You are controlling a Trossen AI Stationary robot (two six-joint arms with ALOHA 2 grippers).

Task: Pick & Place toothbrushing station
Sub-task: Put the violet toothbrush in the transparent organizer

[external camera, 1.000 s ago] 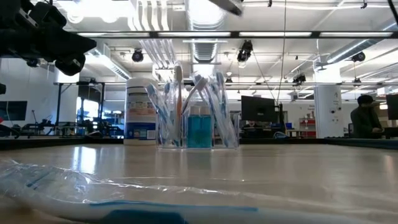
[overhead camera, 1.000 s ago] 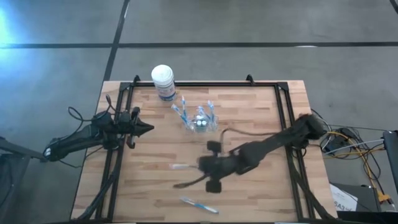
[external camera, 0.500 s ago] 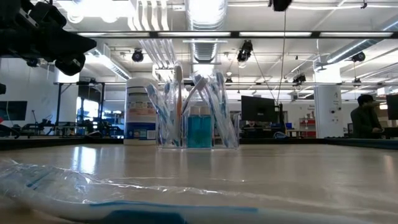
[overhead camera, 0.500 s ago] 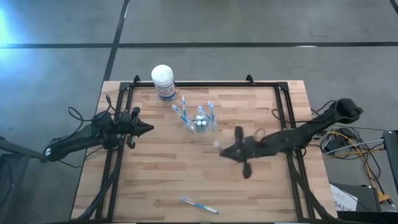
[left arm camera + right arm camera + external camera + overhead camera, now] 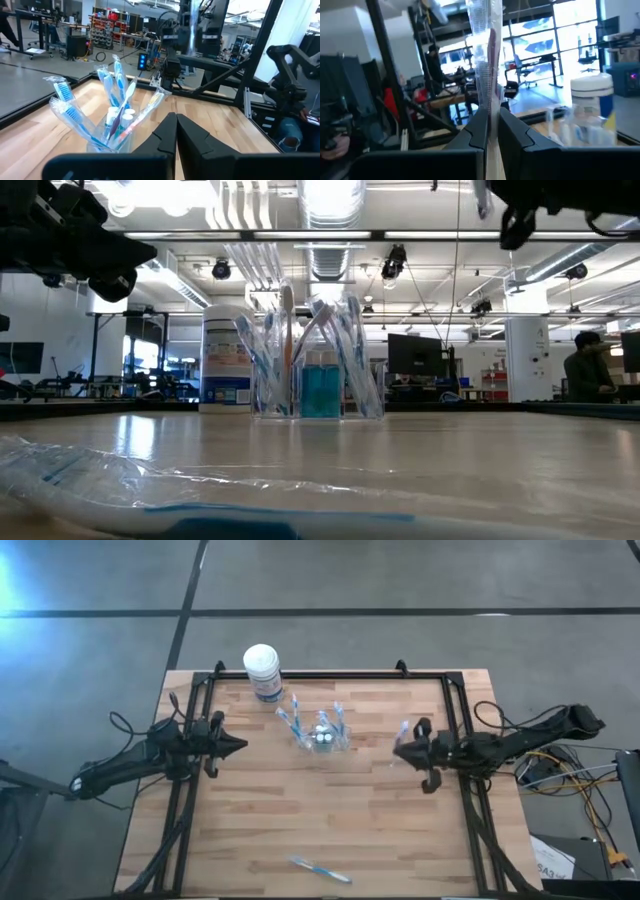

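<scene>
Low view: tub (image 5: 225, 358) label (blue) seems unreadable.

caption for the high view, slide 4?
Right gripper carries a wrapped toothbrush beside the brush cup; left gripper waits shut; one toothbrush lies near the table's front edge.

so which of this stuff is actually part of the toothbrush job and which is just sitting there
Part of the job:
- clear cup of toothbrushes
- wrapped toothbrush in the right gripper
- loose toothbrush at the table's near edge

Just there:
- white-lidded tub
- left gripper, shut, waiting
</scene>
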